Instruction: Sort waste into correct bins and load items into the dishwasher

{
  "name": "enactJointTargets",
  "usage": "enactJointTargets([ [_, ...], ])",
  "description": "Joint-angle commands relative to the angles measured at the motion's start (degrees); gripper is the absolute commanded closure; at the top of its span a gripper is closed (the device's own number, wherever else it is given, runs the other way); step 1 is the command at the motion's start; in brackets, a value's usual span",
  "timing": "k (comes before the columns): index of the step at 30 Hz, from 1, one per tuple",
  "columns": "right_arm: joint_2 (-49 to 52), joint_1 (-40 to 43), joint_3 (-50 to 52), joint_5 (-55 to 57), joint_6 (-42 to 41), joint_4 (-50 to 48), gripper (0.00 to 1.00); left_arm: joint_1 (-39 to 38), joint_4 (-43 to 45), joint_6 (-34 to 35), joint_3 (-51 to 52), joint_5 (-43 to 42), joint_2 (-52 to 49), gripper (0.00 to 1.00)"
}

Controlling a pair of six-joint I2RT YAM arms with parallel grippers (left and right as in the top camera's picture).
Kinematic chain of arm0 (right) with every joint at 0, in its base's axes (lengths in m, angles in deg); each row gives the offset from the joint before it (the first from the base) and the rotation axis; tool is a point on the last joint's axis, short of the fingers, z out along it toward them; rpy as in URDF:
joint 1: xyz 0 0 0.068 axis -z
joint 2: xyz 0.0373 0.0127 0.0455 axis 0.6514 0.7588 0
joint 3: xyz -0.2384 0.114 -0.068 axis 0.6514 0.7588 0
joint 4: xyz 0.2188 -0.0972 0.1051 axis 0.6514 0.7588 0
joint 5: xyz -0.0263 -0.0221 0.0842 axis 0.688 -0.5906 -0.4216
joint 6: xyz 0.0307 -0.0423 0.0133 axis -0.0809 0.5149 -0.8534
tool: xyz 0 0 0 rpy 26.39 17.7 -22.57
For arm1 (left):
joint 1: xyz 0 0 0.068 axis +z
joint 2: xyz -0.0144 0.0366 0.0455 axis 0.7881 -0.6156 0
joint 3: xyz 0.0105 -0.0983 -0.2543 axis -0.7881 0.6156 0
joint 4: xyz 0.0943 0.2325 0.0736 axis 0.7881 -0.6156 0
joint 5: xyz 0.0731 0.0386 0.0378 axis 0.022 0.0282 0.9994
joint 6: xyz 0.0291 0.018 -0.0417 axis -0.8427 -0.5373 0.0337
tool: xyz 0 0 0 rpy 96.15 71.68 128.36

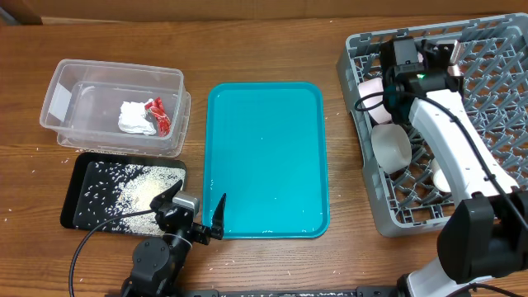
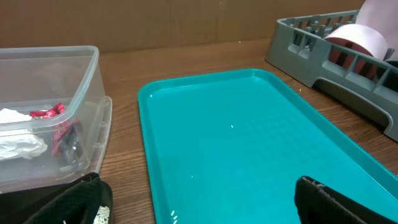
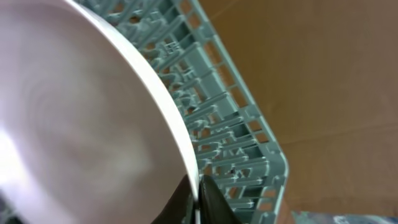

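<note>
At far left the clear tub (image 1: 115,103) holds the crumpled white tissue (image 1: 132,118) and the red wrapper (image 1: 158,115), which touch each other. That looks like the dry waste sorted. Just in front of it, the black tray (image 1: 78,202) carries the rice grains (image 1: 136,191), heaped toward its right side, and a few stray specks lie on the counter (image 1: 272,49) nearby. The left fingers (image 2: 336,202) are spread wide and grasp nothing. They hover low at the near-left corner of the teal tray (image 1: 264,157), which is bare, so this arm seems parked out of the way.

On the right, the grey dish rack (image 1: 495,74) has a white bowl (image 1: 390,147) tipped on edge between its pegs. The right fingers (image 3: 214,208) are starting to open at the thin rim of a pinkish bowl (image 1: 371,88) at the rack's far-left corner. Pinching the rim probably lets the bowl stand upright in a slot.

The right arm covers much of the rack. A pale shape beneath it may be the plate, but I cannot tell. No chopsticks are visible. The wrist view is too blurred to show whether the bowl is seated.
</note>
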Motion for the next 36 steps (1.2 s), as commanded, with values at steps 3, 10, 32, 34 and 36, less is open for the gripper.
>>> enactJointTargets([
  [3,-0.11,-1.9,0.0,-3.76,1.25,0.17,0.86,0.31,0.35,-0.68,0.31,-0.15,0.61,0.0],
  [10,-0.11,-5.84,-0.02,-7.28,4.83,0.22,0.87,0.31,0.35,-0.68,0.31,-0.15,0.61,0.0],
  [32,-19.93,-22.67,-3.54,-28.0,-9.35,7.43,0.47,0.31,0.35,-0.68,0.31,-0.15,0.61,0.0],
  [34,-23.69,-23.69,-3.54,-35.6,-9.99,6.51,0.42,0.31,0.35,-0.68,0.33,-0.15,0.61,0.0],
  [36,-27.08,-24.41,-3.54,-43.01,-9.97,5.35,0.34,0.31,0.35,-0.68,0.31,-0.15,0.61,0.0],
])
